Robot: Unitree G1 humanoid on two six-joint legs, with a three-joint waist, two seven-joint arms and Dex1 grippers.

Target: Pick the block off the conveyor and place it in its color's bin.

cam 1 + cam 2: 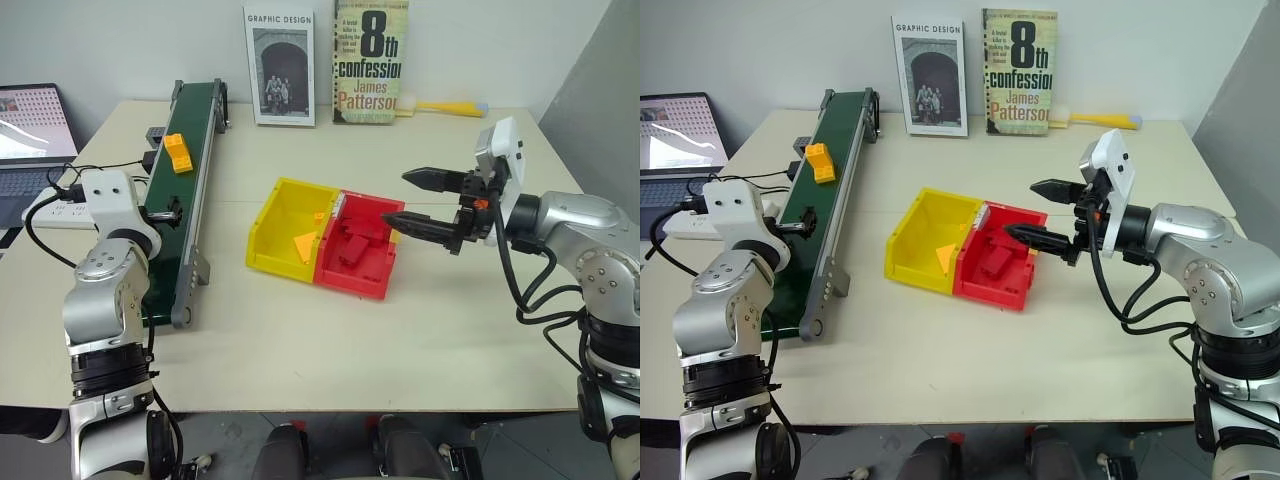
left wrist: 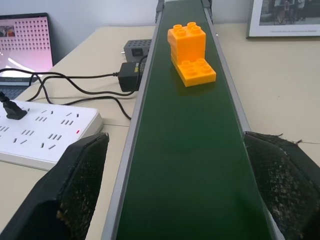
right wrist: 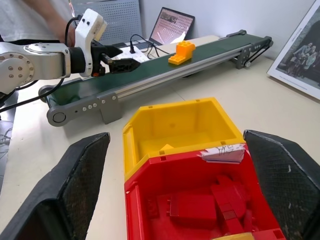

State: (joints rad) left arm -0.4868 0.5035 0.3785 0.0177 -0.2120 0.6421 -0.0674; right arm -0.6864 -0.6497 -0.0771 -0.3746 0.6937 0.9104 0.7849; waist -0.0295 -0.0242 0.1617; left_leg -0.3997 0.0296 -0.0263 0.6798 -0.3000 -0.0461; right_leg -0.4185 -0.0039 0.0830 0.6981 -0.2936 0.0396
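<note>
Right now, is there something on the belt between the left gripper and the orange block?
Nothing visible. The left gripper is open, its fingers astride the conveyor, and the bare green belt runs straight up to the block. The power strip and cables lie beside the rail, off the belt.

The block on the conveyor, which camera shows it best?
Left wrist view: the block sits large and unobstructed on the conveyor, studs clear. Both eye views and the right wrist view show it small and far off.
</note>
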